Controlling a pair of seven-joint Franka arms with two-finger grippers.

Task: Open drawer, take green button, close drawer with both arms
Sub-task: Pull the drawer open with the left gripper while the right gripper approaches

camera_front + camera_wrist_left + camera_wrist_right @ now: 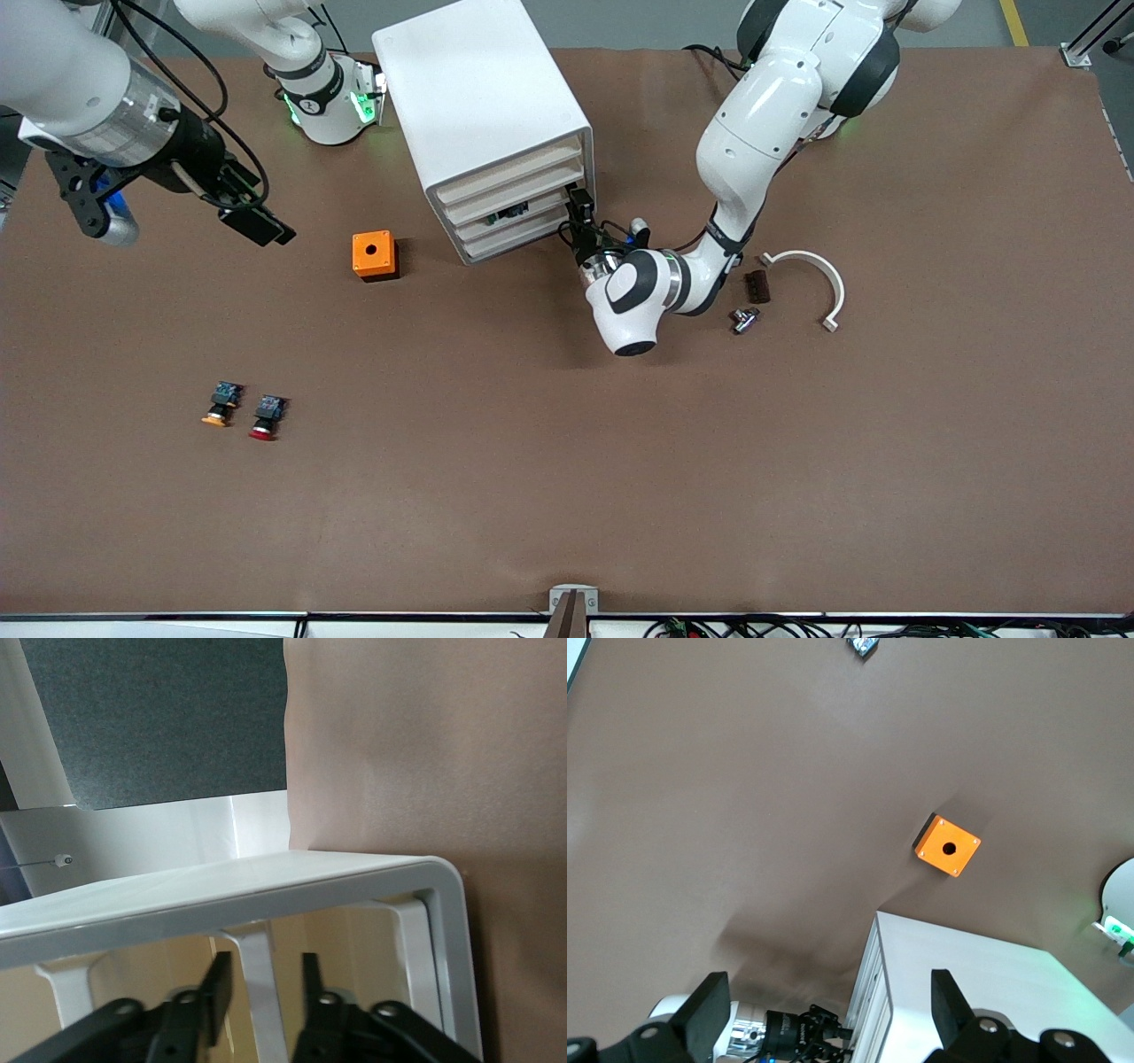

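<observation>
The white cabinet [483,115] stands at the table's middle, near the robots' bases. Its third drawer [542,206] shows a dark object in a narrow gap at its front; a bit of green is visible on it. My left gripper [578,215] is at the drawer fronts' end toward the left arm's end of the table. In the left wrist view the left gripper [264,979] is open, its fingers [217,988] either side of a white strip [257,943] without touching it. My right gripper [259,223] is open wide and empty, raised over the table's right-arm end, and it also shows in the right wrist view [828,990].
An orange box [375,255] with a hole sits beside the cabinet and shows in the right wrist view [948,848]. An orange-yellow-capped button [220,403] and a red-capped button [266,416] lie nearer the front camera. A white curved bracket [819,275], a dark block [757,286] and a metal part [744,319] lie by the left arm.
</observation>
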